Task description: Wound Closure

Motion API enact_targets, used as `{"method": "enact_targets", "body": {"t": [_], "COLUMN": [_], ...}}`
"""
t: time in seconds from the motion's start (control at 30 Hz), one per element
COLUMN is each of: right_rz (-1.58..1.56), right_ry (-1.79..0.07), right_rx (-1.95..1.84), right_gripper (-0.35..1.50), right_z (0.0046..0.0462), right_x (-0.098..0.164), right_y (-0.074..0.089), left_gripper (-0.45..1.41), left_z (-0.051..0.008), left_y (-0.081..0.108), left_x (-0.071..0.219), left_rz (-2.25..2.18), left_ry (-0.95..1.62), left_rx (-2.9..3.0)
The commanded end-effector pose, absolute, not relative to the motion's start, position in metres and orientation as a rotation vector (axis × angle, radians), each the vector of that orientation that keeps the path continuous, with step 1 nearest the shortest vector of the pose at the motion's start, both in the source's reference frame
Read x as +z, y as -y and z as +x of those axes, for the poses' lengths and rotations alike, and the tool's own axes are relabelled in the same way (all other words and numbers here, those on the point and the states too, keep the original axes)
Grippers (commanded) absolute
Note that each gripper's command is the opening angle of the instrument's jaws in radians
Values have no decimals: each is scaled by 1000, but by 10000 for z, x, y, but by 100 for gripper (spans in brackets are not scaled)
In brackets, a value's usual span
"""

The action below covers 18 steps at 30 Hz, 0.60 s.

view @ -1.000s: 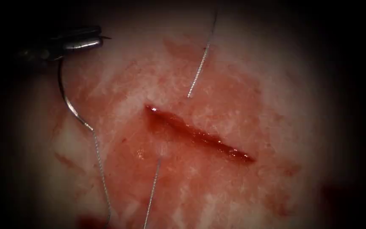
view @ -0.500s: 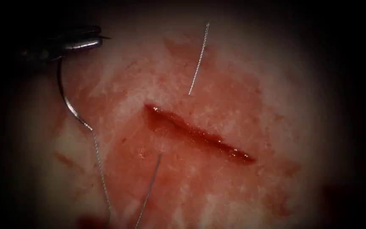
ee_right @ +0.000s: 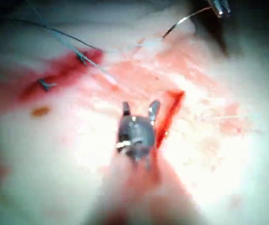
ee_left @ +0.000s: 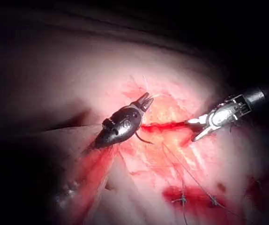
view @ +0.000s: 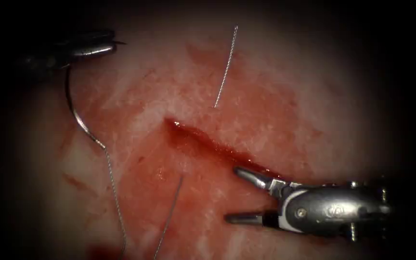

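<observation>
The right gripper (view: pixel 234 195) has just entered, spread and empty, by the cut's (view: pixel 222 151) right end, while the left gripper (view: pixel 107 45), seemingly clamped, holds the needle (view: pixel 75 113) clear of the tissue (view: pixel 193 86).

Pale pink tissue (view: pixel 314 96), dark-red cut (view: pixel 208 144)

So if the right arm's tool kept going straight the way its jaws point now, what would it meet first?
Probably the thread. The right tool, jaws open and empty, points toward the endoscope view's left, just below the cut. The strand leaving the tissue lies nearest in that line, but height above it is unclear.
</observation>
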<state>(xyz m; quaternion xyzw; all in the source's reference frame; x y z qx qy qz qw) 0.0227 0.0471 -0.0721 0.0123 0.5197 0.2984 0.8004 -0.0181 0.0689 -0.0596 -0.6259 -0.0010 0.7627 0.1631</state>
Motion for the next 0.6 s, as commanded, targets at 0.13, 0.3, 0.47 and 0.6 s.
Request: {"method": "enact_targets", "body": {"t": [0.13, 0.3, 0.47, 0.6], "right_rz": [172, 245, 254, 294], "right_ry": [-1100, -1072, -1057, -1073], "right_rx": [905, 1091, 1160, 1182], "right_gripper": [89, 84, 84, 84], "right_z": [233, 223, 223, 234], "right_x": [-691, -668, -644, -629], "right_y": [-507, -536, -558, -571], "left_gripper": [-35, -35, -35, -35], "left_z": [-186, -185, -185, -185], "left_y": [-684, -684, -684, -684], "left_x": [-589, -589, -589, -589], "left_rz": [-1786, -1787, -1787, -1787], "left_ry": [6, 7, 7, 7], "left_rx": [2175, 2175, 2175, 2175]}}
